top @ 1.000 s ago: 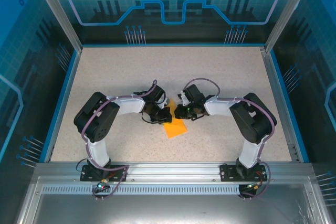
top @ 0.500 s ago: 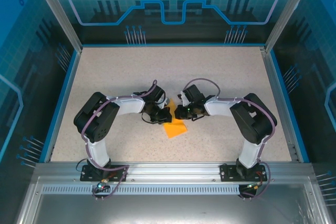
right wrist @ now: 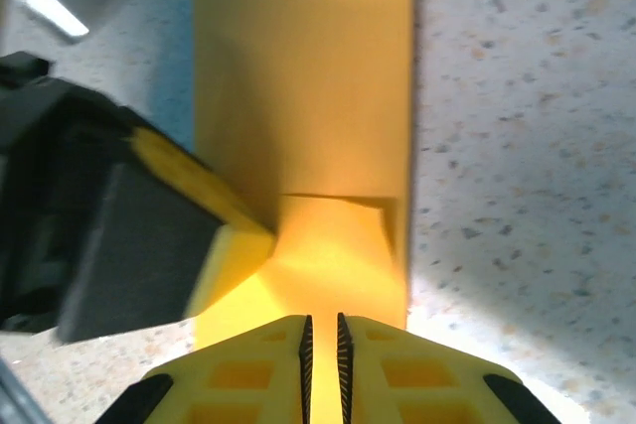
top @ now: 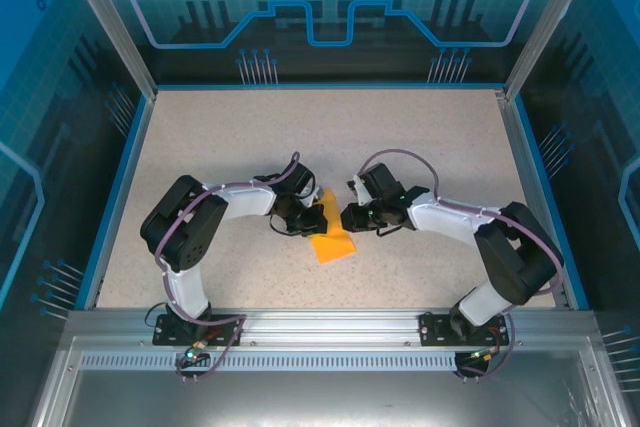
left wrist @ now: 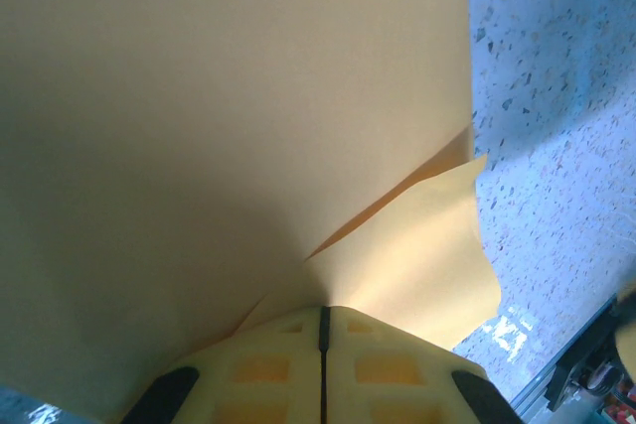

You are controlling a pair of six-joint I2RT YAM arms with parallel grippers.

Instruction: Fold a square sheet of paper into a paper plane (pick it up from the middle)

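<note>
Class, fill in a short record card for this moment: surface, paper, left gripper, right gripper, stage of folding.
Surface: speckled table
Paper: orange sheet of paper, partly folded with overlapping layers, at the table's middle where both arms meet
Left gripper: jaws shut, apparently pinching the paper's edge
Right gripper: tips at the paper, a narrow slit between the jaws; grip unclear
Stage of folding: creased, not yet a slim dart

Paper [top: 333,245] bright orange; table [top: 250,137] speckled beige; walls [top: 50,97] blue.

Right elbow [top: 520,259] outward, end effector [top: 347,218] shifted right
</note>
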